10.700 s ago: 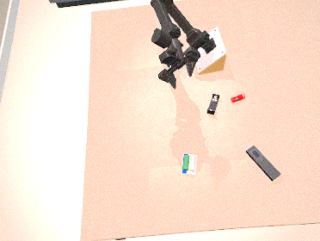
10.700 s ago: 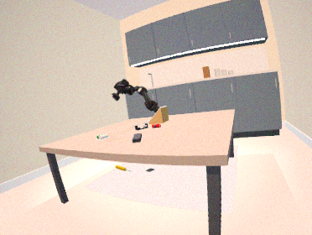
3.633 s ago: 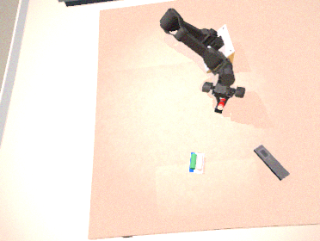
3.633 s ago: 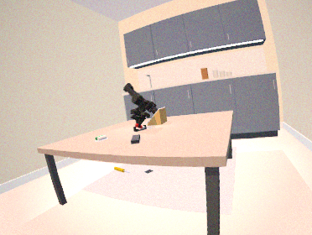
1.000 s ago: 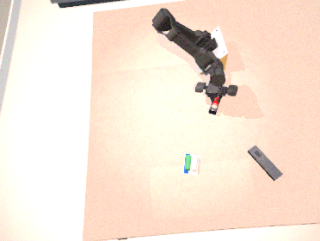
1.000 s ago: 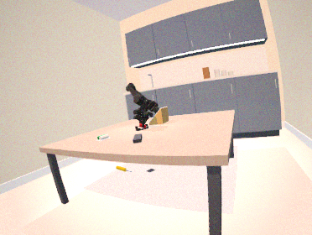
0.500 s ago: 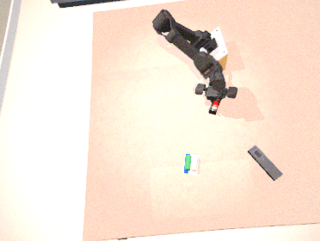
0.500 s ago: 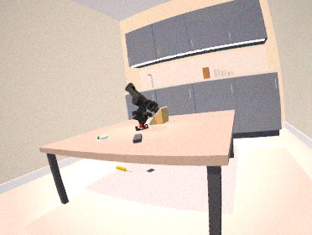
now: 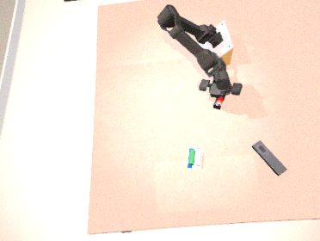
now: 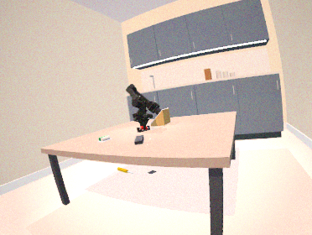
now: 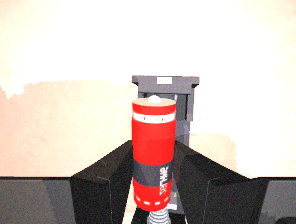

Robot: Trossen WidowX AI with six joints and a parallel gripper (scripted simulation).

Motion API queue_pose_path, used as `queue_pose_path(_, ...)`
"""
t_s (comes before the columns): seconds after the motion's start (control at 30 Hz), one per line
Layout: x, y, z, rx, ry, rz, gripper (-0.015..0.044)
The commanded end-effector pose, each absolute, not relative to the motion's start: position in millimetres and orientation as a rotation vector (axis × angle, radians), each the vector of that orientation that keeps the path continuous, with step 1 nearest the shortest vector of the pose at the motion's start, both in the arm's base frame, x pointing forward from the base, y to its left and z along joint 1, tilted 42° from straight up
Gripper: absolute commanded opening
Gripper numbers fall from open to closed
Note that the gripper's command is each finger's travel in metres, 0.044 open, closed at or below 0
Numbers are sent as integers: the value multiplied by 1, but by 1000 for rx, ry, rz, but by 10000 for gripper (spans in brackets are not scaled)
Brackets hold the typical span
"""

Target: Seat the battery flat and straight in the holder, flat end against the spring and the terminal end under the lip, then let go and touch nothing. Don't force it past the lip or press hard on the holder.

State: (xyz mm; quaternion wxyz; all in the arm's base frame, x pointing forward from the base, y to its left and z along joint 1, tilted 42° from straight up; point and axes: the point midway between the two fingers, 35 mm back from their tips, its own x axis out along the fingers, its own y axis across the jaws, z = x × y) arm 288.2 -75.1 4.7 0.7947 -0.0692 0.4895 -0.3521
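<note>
Exterior view, near to far: the table (image 9: 129, 189) (image 10: 189, 151) is seen past its near edge, with a yellow-handled tool (image 10: 122, 169) and a small dark flat item (image 10: 152, 172) visible on the floor beneath. On the tabletop, a dark remote-like bar (image 9: 270, 159) (image 10: 139, 139) is set nearest the near edge. A green cylinder (image 9: 192, 157) (image 10: 101, 138) is placed toward the left corner, with white and blue parts seen beside it from above.

Farther back, the red battery (image 9: 220, 100) (image 10: 144, 127) (image 11: 154, 135) is held between the fingers of the gripper (image 9: 218, 100) (image 10: 143, 127) (image 11: 152, 146), pinched from both sides. It is lined up roughly lengthwise over the dark holder (image 9: 217, 107) (image 11: 188, 107), a bit off to one side of it in the wrist view. The terminal end is pointed at the lip (image 11: 185, 81) and seen short of it, not under. The flat end is at the spring (image 11: 159, 217); whether they are touching can't be told. Flat seating isn't confirmed, release not done.

Behind, the wedge-shaped mount (image 9: 228, 56) (image 10: 164, 117) is seen near the far edge, left of its middle. Past the far edge, grey lower cabinets (image 10: 214, 102) and upper cabinets (image 10: 201, 31) are fixed along the wall
</note>
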Motion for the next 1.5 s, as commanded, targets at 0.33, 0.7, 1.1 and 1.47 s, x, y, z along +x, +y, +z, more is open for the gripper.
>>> queue_pose_path(0.33,285,-77,-1,-95,1157,-771,86)
queue_pose_path(0.7,284,-79,1,-50,1224,-785,86)
queue_pose_path(1.1,284,-82,4,1,1295,-793,86)
queue_pose_path(1.47,286,-84,5,32,1326,-781,86)
